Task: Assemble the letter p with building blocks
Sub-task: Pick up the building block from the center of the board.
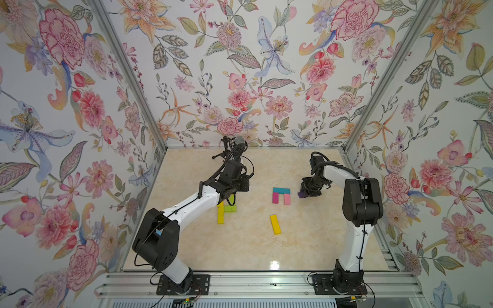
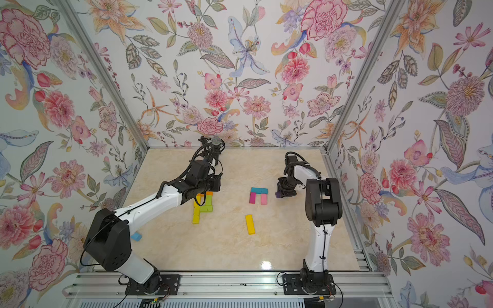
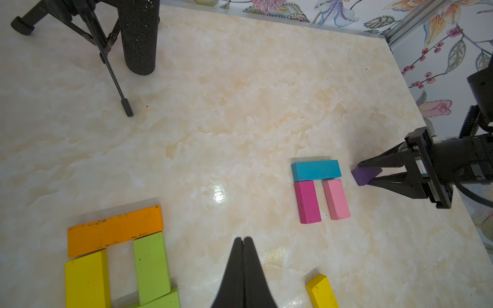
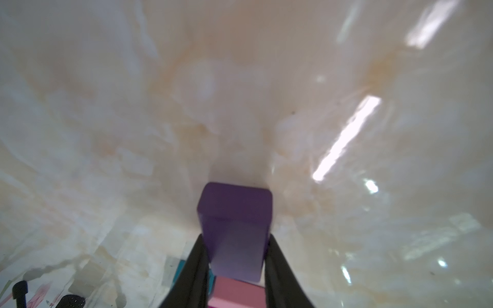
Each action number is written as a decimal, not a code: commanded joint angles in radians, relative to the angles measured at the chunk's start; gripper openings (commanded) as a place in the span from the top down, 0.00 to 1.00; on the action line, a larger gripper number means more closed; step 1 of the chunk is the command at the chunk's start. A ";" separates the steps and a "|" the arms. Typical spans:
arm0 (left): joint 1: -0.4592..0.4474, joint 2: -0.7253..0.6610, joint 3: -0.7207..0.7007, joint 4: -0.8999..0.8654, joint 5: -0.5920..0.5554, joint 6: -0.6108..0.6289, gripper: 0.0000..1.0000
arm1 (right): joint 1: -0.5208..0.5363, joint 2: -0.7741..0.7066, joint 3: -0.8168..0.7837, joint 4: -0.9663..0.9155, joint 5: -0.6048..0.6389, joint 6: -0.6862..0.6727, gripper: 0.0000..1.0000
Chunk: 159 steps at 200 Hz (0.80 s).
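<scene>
My right gripper (image 4: 236, 237) is shut on a purple block (image 4: 234, 205), whose free end sticks out past the fingertips. In a top view the purple block (image 1: 301, 194) sits just right of a teal block (image 1: 281, 190) lying across a magenta block (image 1: 275, 198) and a pink block (image 1: 287, 199). A loose yellow block (image 1: 275, 224) lies nearer the front. My left gripper (image 3: 243, 240) is shut and empty, beside an orange block (image 3: 114, 229), a yellow block (image 3: 86, 280) and lime green blocks (image 3: 150, 266) laid together. The left arm covers part of that group in both top views.
A black microphone on its tripod (image 1: 234, 149) stands at the back of the marble tabletop (image 1: 240, 248), just behind the left arm. A small light blue block (image 2: 136, 236) lies by the left arm's shoulder. Flowered walls with metal posts close three sides.
</scene>
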 commanded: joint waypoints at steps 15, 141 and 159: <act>0.013 0.004 0.006 -0.022 0.016 0.023 0.98 | -0.026 -0.126 -0.119 -0.031 0.126 -0.081 0.85; 0.012 -0.008 -0.017 -0.006 0.063 0.038 0.99 | 0.159 -0.463 -0.200 -0.036 0.197 -0.621 0.78; 0.011 -0.023 -0.020 -0.018 0.061 0.048 0.99 | 0.194 -0.462 -0.153 -0.046 0.185 -0.819 0.74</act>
